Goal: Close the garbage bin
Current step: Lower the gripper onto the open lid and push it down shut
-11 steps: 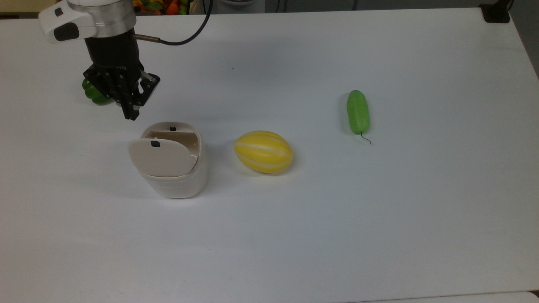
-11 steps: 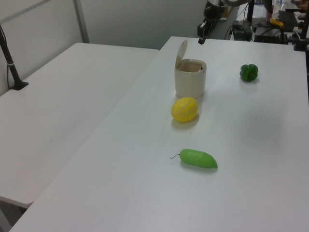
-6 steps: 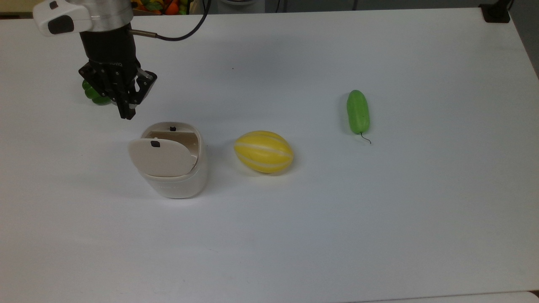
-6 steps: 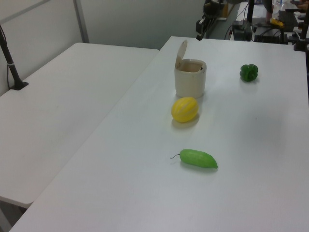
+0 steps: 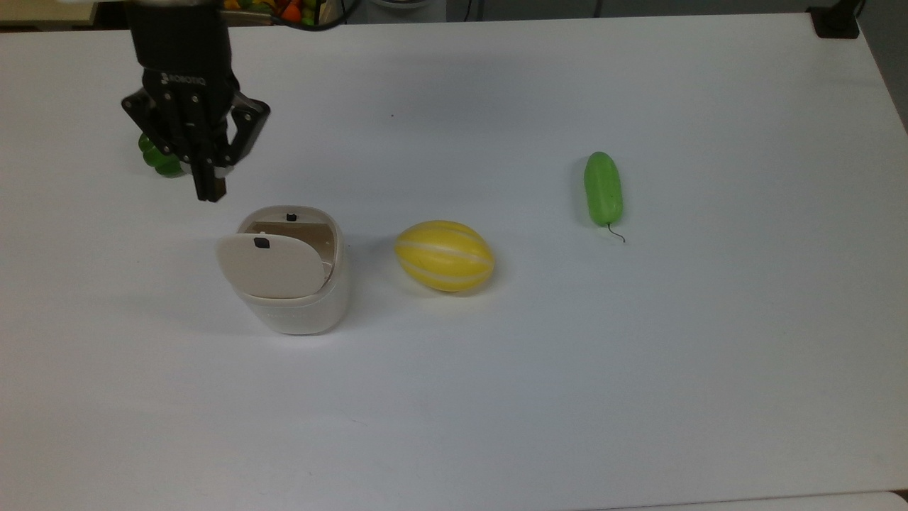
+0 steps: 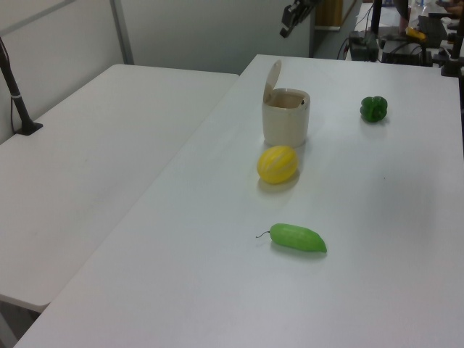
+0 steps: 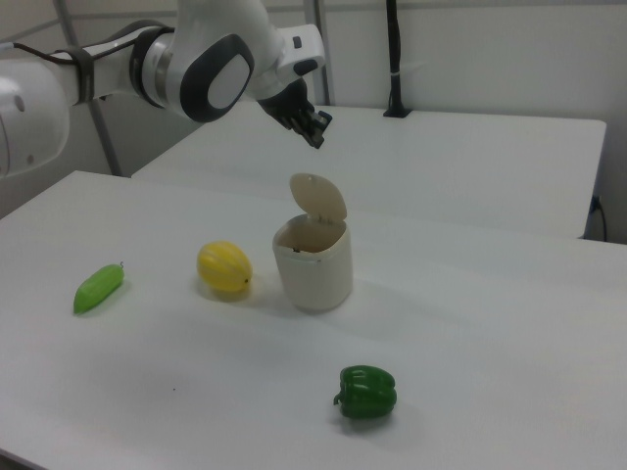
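The cream-white garbage bin (image 5: 298, 312) stands on the white table with its beige lid (image 5: 273, 266) raised upright on its hinge, the inside showing. In the left view the lid (image 6: 272, 76) stands up on the left side of the bin (image 6: 285, 123); in the right view the lid (image 7: 318, 199) rises at the back of the bin (image 7: 313, 264). My gripper (image 5: 210, 190) hangs in the air above and beyond the bin, apart from it, shut on nothing. It is higher than the lid's top edge in the left view (image 6: 286, 27) and the right view (image 7: 317, 135).
A yellow melon (image 5: 444, 255) lies just to the top view's right of the bin. A green cucumber (image 5: 603, 188) lies farther right. A green bell pepper (image 7: 367, 392) sits on the table, partly behind the gripper in the top view. A second table (image 6: 87, 145) stands alongside.
The gripper has risen and swung toward the lid's side, drifting to the left view's left and upward. Bin and lid have not moved.
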### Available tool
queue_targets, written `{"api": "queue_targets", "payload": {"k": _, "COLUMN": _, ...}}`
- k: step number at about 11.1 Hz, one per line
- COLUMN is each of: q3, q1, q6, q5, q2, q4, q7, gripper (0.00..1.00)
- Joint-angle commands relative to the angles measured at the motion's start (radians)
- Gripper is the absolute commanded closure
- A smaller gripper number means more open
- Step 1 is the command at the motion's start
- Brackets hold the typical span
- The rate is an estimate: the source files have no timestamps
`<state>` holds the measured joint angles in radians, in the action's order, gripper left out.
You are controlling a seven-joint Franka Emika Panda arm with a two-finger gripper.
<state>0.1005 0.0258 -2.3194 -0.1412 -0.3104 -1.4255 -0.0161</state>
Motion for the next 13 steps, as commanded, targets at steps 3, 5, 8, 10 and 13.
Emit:
{"api": "queue_targets", "payload": {"k": 3, "q3": 0.007, "q1": -0.075, "q6": -0.052, "q5": -0.004, "q2": -0.058, "q4": 0.005, "q7": 0.064, "gripper": 0.9}}
{"api": "queue_targets", "payload": {"k": 5, "q3": 0.011, "q1": -0.073, "q6": -0.127, "q5": 0.0, "q2": -0.075, "q4": 0.008, "q7": 0.064, "gripper": 0.91}}
{"api": "queue_targets", "payload": {"k": 8, "q3": 0.016, "q1": -0.066, "q6": -0.13, "q5": 0.032, "q2": -0.095, "q4": 0.002, "q7": 0.056, "gripper": 1.0}}
{"api": "queue_targets", "payload": {"k": 10, "q3": 0.016, "q1": -0.063, "q6": -0.127, "q5": 0.052, "q2": -0.095, "q4": -0.01, "q7": 0.054, "gripper": 1.0}}
{"api": "queue_targets", "payload": {"k": 13, "q3": 0.019, "q1": -0.044, "q6": -0.056, "q5": 0.054, "q2": -0.087, "q4": -0.024, "q7": 0.047, "gripper": 1.0}}
